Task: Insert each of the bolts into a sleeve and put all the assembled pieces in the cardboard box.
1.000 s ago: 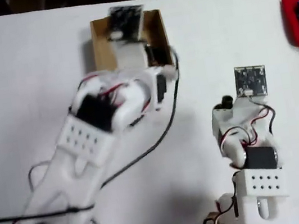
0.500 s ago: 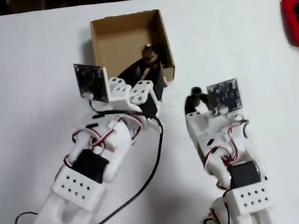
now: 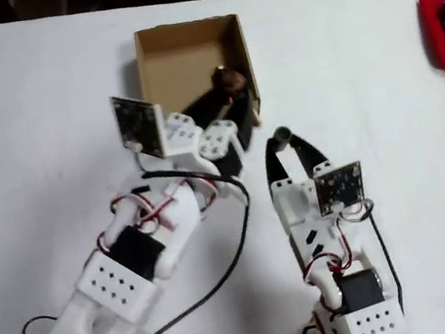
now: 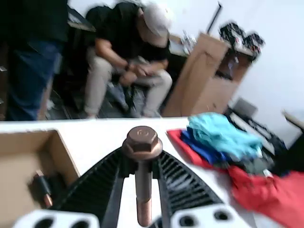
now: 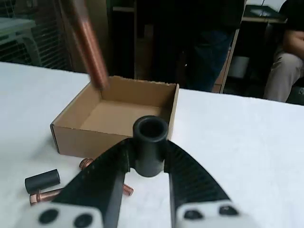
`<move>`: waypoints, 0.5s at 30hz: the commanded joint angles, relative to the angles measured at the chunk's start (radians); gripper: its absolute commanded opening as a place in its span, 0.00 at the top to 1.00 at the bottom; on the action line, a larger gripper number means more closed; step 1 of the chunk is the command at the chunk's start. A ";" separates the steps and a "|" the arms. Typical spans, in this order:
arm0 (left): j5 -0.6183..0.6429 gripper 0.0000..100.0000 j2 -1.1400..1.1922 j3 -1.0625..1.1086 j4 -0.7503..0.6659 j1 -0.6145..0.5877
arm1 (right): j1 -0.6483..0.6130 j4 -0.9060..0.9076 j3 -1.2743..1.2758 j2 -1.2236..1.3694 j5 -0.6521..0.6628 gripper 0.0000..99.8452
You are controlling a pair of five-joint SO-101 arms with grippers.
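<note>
Bolt [image 4: 142,142] pinched in left hand [image 4: 141,164], sleeve [image 5: 150,147] pinched in right hand [image 5: 149,164]; insertion pending: align shank over bore, then lower.

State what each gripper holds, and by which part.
Left gripper: a bolt, clamped on the shank just under the head. Right gripper: a sleeve, clamped across its outer wall.

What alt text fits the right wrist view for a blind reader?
The right claw grips an upright black sleeve, hole up. Behind it stands an open cardboard box with a copper bolt slanting above it; a spare sleeve and bolts lie beside it.
</note>
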 commanded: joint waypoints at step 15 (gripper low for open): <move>-0.127 0.97 0.160 -0.119 -0.034 0.080 | -0.008 -0.022 0.009 -0.012 0.003 0.98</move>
